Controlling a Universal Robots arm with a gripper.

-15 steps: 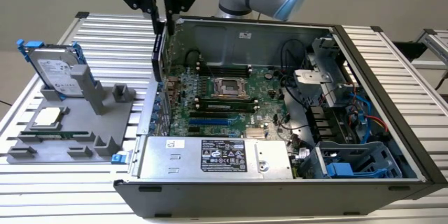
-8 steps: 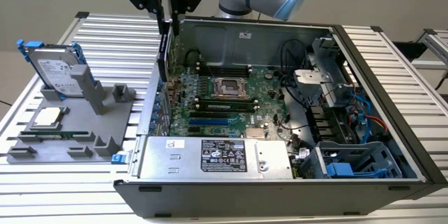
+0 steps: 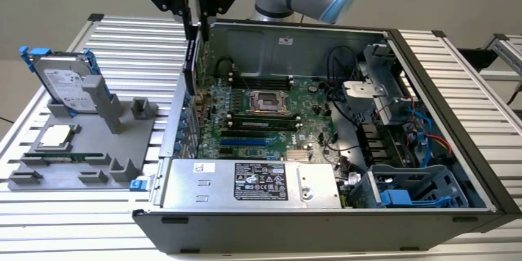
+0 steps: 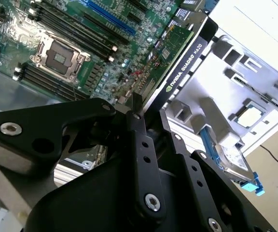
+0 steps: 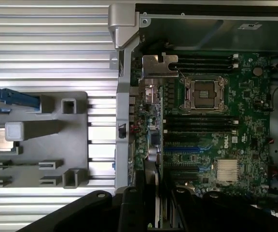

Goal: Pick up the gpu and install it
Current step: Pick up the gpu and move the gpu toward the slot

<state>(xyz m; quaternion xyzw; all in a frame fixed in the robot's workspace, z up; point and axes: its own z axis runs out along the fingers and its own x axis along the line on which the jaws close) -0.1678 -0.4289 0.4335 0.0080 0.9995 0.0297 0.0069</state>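
The gpu hangs upright from my gripper, which is shut on its top edge. It hovers over the open computer case, close to the case wall on the exterior view's left, above the motherboard. In the second wrist view the gpu shows its green circuit board and black edge beyond the black fingers. In the first wrist view the gpu appears edge-on, with its silver bracket at the far end, just left of the blue expansion slot.
A grey holder stands outside the case on the exterior view's left, carrying a hard drive with blue rails, a processor chip and a memory stick. Inside the case are a power supply, cables and a drive cage.
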